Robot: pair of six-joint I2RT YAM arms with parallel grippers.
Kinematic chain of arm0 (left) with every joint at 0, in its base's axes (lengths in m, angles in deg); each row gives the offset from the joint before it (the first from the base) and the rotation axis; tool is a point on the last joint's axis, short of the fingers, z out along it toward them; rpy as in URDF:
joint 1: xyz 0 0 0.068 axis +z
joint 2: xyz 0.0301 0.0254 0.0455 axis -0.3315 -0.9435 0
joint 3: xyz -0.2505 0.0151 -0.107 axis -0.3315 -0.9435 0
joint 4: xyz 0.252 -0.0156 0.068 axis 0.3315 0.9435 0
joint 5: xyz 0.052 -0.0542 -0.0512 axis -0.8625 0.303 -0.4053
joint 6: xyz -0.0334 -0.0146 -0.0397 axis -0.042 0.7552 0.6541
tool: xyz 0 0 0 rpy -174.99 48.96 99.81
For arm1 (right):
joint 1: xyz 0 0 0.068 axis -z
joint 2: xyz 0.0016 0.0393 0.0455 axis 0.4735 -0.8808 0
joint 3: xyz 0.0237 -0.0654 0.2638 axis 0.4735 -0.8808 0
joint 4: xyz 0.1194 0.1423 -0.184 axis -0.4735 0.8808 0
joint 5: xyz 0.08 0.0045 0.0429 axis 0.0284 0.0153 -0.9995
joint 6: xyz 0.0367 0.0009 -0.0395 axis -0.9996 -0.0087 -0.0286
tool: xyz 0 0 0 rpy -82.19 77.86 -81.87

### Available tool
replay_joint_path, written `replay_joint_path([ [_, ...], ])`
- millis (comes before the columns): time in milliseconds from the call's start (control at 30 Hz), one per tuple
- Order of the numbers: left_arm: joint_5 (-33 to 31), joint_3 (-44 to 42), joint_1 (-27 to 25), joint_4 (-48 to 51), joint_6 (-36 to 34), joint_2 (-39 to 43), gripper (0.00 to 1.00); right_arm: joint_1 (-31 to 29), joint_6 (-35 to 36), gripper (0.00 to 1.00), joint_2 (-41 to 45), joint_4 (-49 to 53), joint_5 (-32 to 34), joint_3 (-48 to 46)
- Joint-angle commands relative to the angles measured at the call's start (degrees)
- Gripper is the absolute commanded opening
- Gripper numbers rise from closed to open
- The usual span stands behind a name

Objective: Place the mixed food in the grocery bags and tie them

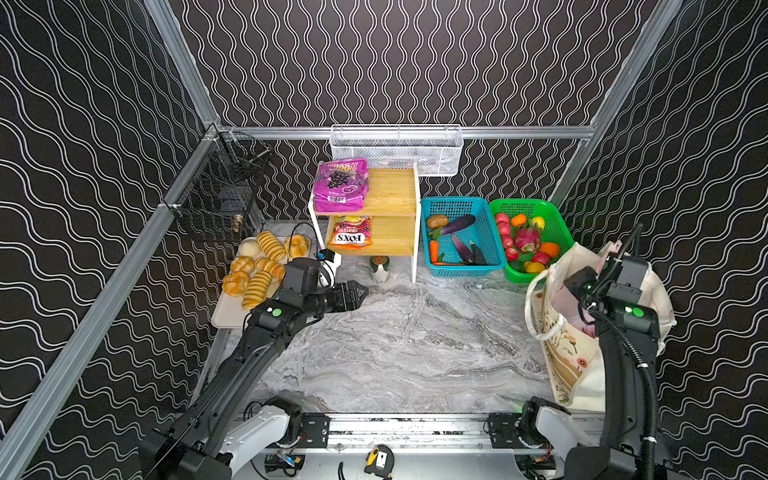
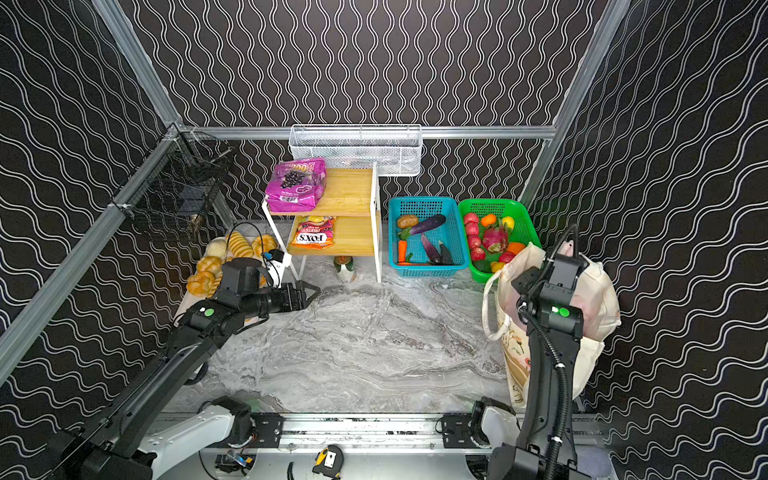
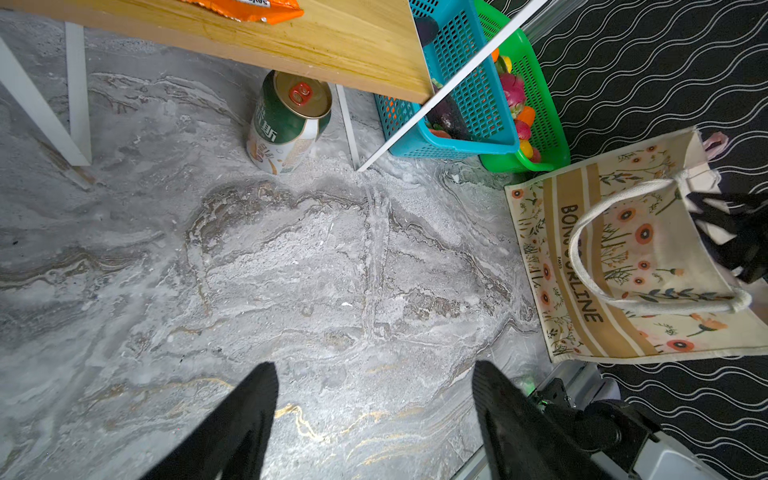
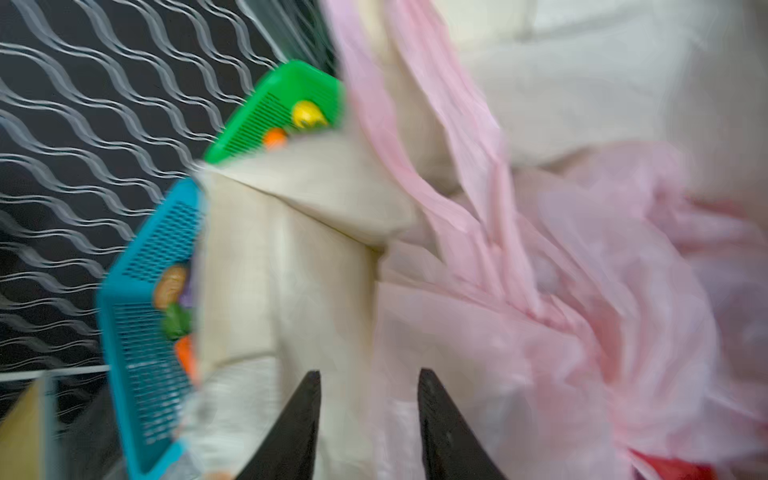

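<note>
A cream flower-print tote [image 1: 569, 353] [image 3: 623, 257] stands at the right edge, with a thin pink plastic bag [image 1: 565, 299] [image 4: 582, 291] stuffed in its mouth. My right gripper [image 4: 370, 374] points down into that mouth, open, with nothing between its fingers; in both top views its wrist hides it. My left gripper [image 1: 359, 293] [image 3: 374, 370] hovers open over the marble top. A magenta grape pouch [image 1: 341, 185] lies on the shelf's top board and an orange-yellow pouch [image 1: 351, 232] on the lower one. A green-and-white can [image 1: 379, 268] [image 3: 289, 120] stands under the shelf.
A blue basket [image 1: 453, 201] of vegetables and a green basket [image 1: 519, 203] of fruit sit behind the tote. A tray [image 1: 224, 320] of bread rolls lies at the left. A black wire basket [image 1: 216, 195] and a white mesh basket [image 1: 395, 149] hang on the walls.
</note>
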Motion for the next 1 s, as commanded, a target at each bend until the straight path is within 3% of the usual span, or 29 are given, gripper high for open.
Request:
replay_joint_path([
  [0, 1.12, -0.35, 0.01, -2.42, 0.73, -0.22, 0.78, 0.33, -3.95, 0.38, 1.09, -2.99, 9.35, -6.43],
  [233, 0.20, 0.23, 0.08, -0.92, 0.03, 0.47, 0.78, 0.43, -1.26, 0.37, -3.10, -2.60, 5.51, 1.12],
  [467, 0.36, -0.02, 0.08, -1.26, 0.47, 0.57, 0.78, 1.58, 3.19, 0.38, -13.56, -6.16, 10.79, 10.01],
  [633, -0.04, -0.05, 0.07, -0.52, 0.16, 1.02, 0.78, 4.14, -0.97, 0.34, -18.65, -7.76, 6.09, 5.79],
  [700, -0.66, -0.16, 0.07, 0.11, -0.20, 1.27, 0.78, 4.14, -2.18, 0.34, -18.77, -7.74, 1.87, 2.17],
  [833, -0.67, -1.16, 0.07, -1.27, 0.20, 1.14, 0.78, 4.14, -3.54, 0.35, -16.95, -11.40, -0.48, -6.61],
  [967, 0.42, -0.50, 0.04, -1.56, 0.23, -0.42, 0.78, 4.14, -3.17, 0.35, -16.92, -7.12, -0.67, -3.98],
])
